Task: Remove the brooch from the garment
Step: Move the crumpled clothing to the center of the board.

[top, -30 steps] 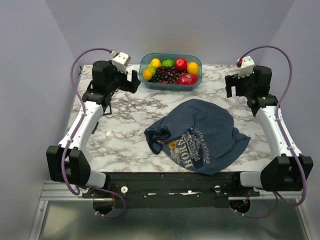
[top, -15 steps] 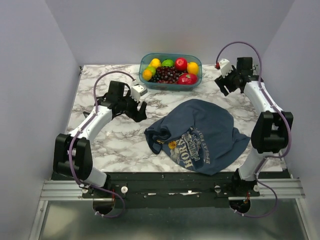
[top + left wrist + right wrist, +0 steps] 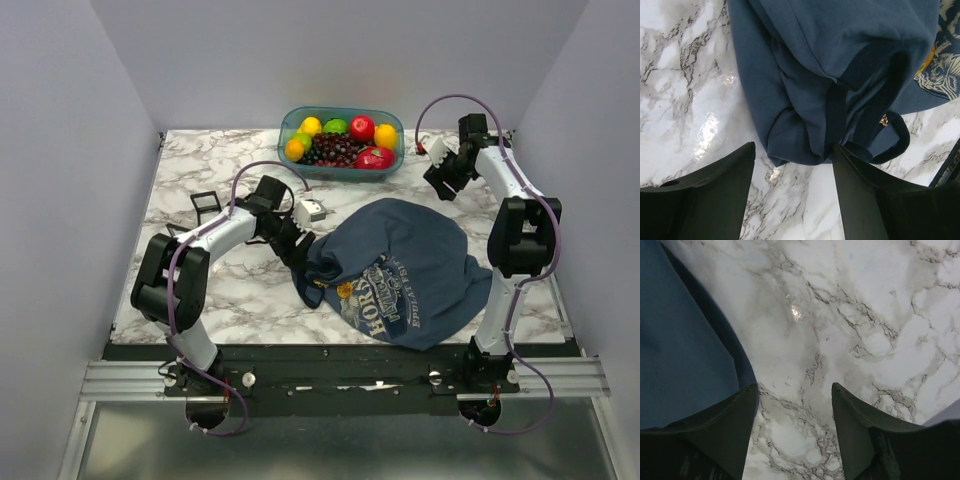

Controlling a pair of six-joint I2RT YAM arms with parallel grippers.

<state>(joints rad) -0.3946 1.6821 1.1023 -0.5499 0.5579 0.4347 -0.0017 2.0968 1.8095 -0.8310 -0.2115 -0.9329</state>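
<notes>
The tiny shiny gold metal brooch (image 3: 884,119) sits on a dark hem band of the slate-blue soft-cloth tank-top garment (image 3: 410,262). In the left wrist view it is right of centre, beside a loop of strap, with the bunched folds to its left. The left gripper (image 3: 792,156) is unclenched, with nothing between its black fingers. It hovers low at the garment's left edge, aimed at the thick rolled fold rather than at the pin, which lies beyond the right-hand finger. If the jaws closed where they stand, they would likely take only cloth. That could drag the heap across the white-and-grey marble tabletop (image 3: 235,295) and roll the brooch under a fold and out of sight. The brooch is very small and glossy, so the pads could slip off it or pinch the hem along with it. A yellow patch of the pale printed graphic lies near it at the upper right of that view and could be mistaken for it. The right gripper (image 3: 795,390) is also released and empty, over bare marble at the garment's upper right edge in the top view, near the teal plastic tub of fruit (image 3: 342,109). With nothing pressing the cloth down, a pull on the pin would probably lift the whole limp shirt instead of freeing it.
</notes>
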